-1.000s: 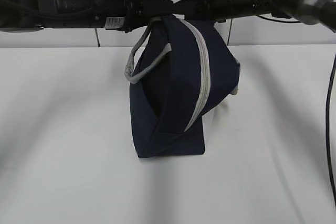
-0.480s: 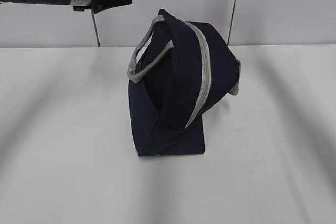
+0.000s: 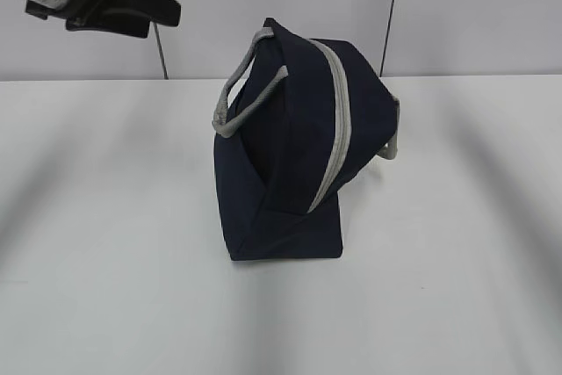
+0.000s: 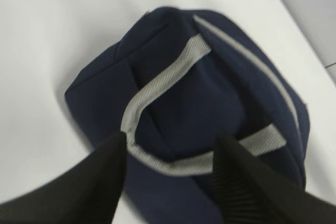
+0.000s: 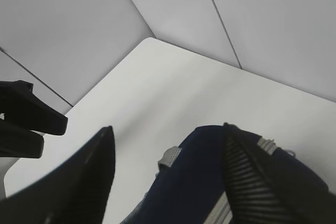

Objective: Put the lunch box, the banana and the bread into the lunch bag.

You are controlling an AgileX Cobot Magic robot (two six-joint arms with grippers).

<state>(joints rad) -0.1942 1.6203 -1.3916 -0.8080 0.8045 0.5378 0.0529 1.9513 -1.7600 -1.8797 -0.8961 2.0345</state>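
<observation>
I see lunch bag (image 3: 281, 164) zipped, alone on counter (image 3: 105, 261); food unseen, likely packed. Left tool (image 4: 170, 150), right tool (image 5: 168, 161) spread, empty.

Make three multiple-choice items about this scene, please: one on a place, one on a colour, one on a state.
1. Where is the lunch bag?
A. On the white table
B. Hanging from a gripper
C. On the floor

2. What colour are the bag's strap handles?
A. Red
B. Grey
C. Yellow

3. How is the left gripper?
A. Shut on a handle
B. Open, holding nothing
C. Shut on the zipper

Key:
1 A: in the exterior view the bag stands on the table, with both arms high above it.
2 B: the straps show grey against the navy fabric, like the zipper.
3 B: in the left wrist view its fingers are spread apart above the bag, touching nothing.
</observation>
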